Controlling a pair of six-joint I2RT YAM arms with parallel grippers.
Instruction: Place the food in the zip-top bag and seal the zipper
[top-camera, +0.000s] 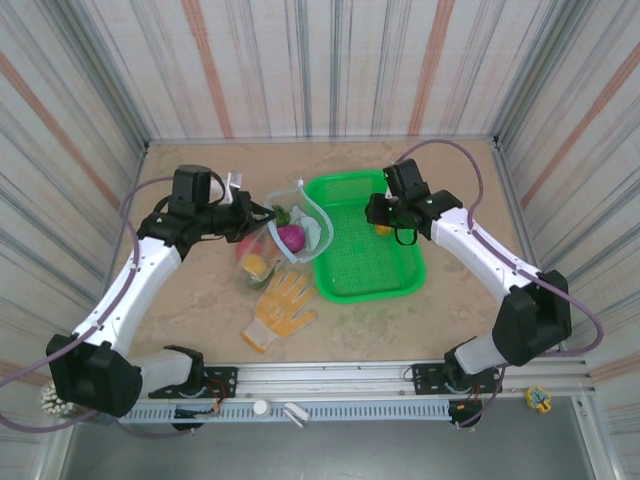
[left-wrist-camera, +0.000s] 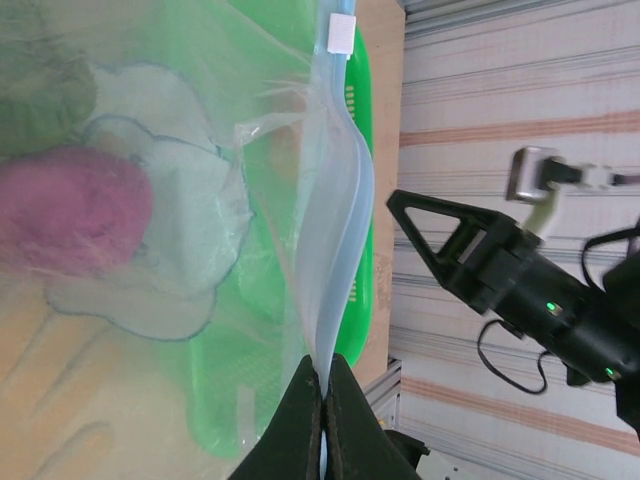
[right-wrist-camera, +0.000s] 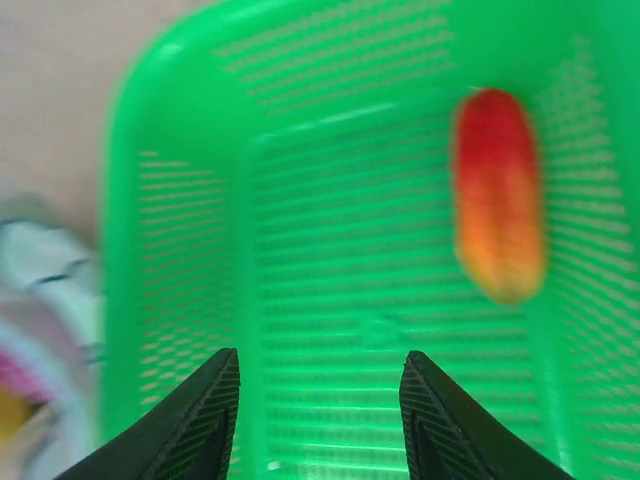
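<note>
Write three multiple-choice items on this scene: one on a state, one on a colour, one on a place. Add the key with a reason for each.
1. The left end effector is:
A) shut on the zipper of the zip-top bag
B) wide open
C) shut on a spoon

2. The glove is:
A) blue
B) yellow-orange
C) black

3. The red-orange food piece lies:
A) on the glove
B) in the zip-top bag
C) in the green basket

Key:
1 A: the left wrist view shows it pinched shut on the zipper.
2 B: the top view shows that colour.
3 C: the right wrist view shows it on the mesh floor of the green basket.
</note>
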